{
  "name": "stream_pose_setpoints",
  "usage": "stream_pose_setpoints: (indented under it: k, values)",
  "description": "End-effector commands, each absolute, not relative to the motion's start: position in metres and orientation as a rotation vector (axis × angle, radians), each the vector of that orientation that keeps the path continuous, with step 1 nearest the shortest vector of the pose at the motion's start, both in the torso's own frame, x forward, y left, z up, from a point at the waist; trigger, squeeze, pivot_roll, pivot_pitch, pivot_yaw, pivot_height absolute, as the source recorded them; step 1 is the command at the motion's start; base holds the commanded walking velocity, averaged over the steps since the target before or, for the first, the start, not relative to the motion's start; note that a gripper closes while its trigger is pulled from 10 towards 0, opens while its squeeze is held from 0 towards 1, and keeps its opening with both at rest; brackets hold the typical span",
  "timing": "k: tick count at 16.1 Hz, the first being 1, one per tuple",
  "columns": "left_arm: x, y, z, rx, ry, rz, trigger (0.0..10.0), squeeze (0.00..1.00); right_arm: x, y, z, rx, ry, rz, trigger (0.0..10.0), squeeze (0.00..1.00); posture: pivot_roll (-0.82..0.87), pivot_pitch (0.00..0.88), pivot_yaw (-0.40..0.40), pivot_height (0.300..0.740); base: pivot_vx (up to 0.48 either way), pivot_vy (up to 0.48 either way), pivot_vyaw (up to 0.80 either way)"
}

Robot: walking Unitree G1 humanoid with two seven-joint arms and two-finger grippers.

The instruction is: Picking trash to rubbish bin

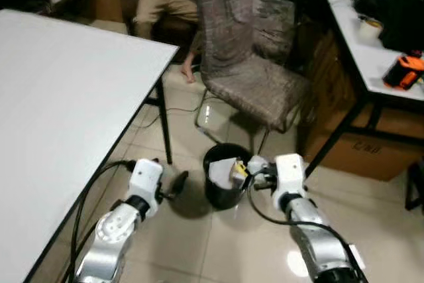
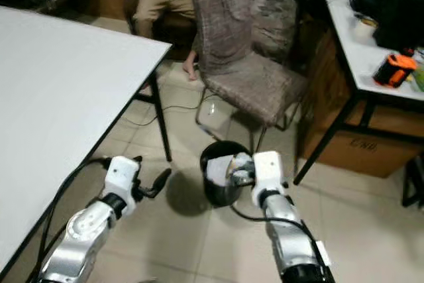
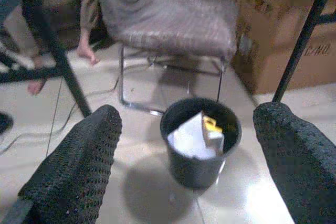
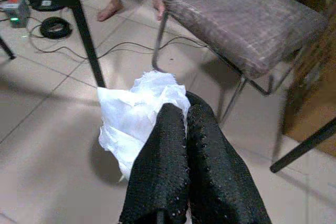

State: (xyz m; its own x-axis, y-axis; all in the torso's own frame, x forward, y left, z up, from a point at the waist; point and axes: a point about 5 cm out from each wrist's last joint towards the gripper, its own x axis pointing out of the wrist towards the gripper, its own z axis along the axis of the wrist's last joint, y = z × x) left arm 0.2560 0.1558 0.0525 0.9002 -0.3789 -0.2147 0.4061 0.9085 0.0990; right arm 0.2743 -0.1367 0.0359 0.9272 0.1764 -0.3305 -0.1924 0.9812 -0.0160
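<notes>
Two silver arms with white wrist housings, looping black cables, and black, dimple-textured jaws.

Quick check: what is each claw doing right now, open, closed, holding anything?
Left claw: open, empty, beside the black bin.
Right claw: closed on crumpled white paper, short of the bin.

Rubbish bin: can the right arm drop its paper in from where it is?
Not yet: the right gripper, shut on the white paper, sits short of the rubbish bin rim, nothing between them.
</notes>
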Motion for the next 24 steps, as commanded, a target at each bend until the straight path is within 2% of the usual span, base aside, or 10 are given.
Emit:
stream_pose_setpoints:
  k: [1,4,8,14,18,21,24]
  values:
    - [0.257,0.145,0.055,0.137,0.178,-0.439,10.0,0.00,0.272,-0.153,0.033,-0.063,0.346,0.147,10.0,0.00,-0.06,0.094,-0.056,0.740,0.390,0.000,0.00]
    - [0.257,0.146,0.054,0.138,0.177,-0.437,10.0,0.00,0.274,-0.152,0.034,-0.057,0.348,0.142,10.0,0.00,-0.06,0.093,-0.056,0.740,0.394,0.000,0.00]
    - [0.257,0.147,0.053,0.138,0.182,-0.438,10.0,0.00,0.274,-0.151,0.033,-0.059,0.358,0.147,10.0,0.00,-0.06,0.094,-0.052,0.740,0.392,0.000,-0.75]
    - [0.257,0.149,0.052,0.142,0.189,-0.439,10.0,0.00,0.275,-0.150,0.032,-0.065,0.360,0.159,10.0,0.00,-0.05,0.094,-0.050,0.740,0.391,0.000,0.00]
    - [0.257,0.150,0.052,0.145,0.191,-0.435,10.0,0.00,0.275,-0.142,0.029,-0.064,0.391,0.238,10.0,0.00,-0.05,0.095,-0.049,0.740,0.394,0.000,0.00]
    - [0.257,0.151,0.052,0.145,0.191,-0.433,10.0,0.00,0.272,-0.130,0.022,-0.141,0.445,0.382,10.0,0.00,-0.05,0.106,-0.049,0.740,0.393,0.000,0.00]
    - [0.253,0.152,0.052,0.147,0.197,-0.436,10.0,0.00,0.271,-0.124,0.017,-0.136,0.485,0.431,10.0,0.00,-0.04,0.126,-0.047,0.740,0.391,0.000,0.62]
